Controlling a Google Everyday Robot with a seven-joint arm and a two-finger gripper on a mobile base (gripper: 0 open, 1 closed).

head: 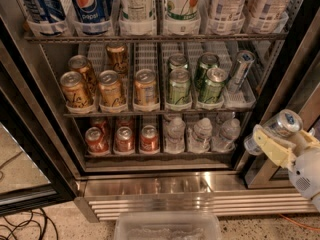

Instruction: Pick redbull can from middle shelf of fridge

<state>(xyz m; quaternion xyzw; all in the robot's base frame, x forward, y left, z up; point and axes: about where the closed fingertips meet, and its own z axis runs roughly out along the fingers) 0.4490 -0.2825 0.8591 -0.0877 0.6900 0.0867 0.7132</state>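
Camera view: the gripper (pixel 272 143) is at the near right, outside the fridge (pixel 150 186). Its fingers are clenched around the redbull can (pixel 286 122), which is tilted. On the middle shelf (pixel 160 113), another slim silver-blue can (pixel 241 69) leans in the rightmost lane, right of the green cans (pixel 212 84) and gold cans (pixel 112 89).

Pale yellow claw (pixel 268 139), near right outside the steel-grey fridge (pixel 200 185), clasps a silver redbull can (pixel 281 124). The middle shelf (pixel 159 113) is grey wire: gold cans (pixel 111 88) left, green cans (pixel 179 86) right.
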